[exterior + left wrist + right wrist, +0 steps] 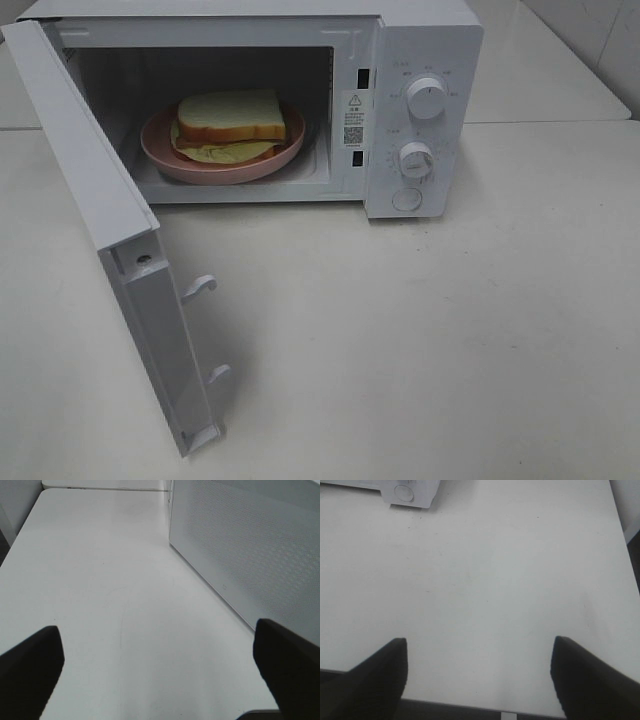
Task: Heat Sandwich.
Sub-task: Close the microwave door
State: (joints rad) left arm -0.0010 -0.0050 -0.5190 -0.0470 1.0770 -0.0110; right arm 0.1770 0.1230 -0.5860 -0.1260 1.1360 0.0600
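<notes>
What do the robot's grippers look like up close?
The left gripper shows two matte black fingers, broad and blocky with rounded tips. The right gripper looks the same, black and plain. No cables or markings are visible, and the high camera shows neither arm.

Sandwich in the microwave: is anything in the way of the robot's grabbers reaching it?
Nothing visible is. The microwave door hangs wide open, and the sandwich sits on its pink plate right behind the open front.
</notes>
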